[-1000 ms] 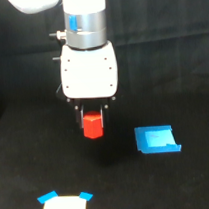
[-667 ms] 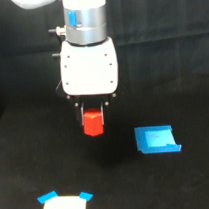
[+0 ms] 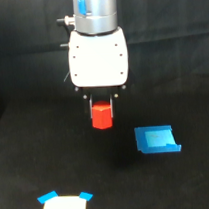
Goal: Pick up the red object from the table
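Observation:
The red object is a small red-orange faceted block, hanging in the air above the black table. My gripper points straight down under the white wrist housing and is shut on the block's upper part, dark fingers on either side of it. A faint shadow lies on the table below and to the exterior view's right of the block.
A flat blue rectangular piece lies on the table to the exterior view's right of the block. A white piece with blue corners sits at the bottom edge, left of centre. A dark backdrop stands behind the arm.
The gripper has risen with the red object held in it, so the block hangs higher above the table than a second ago.

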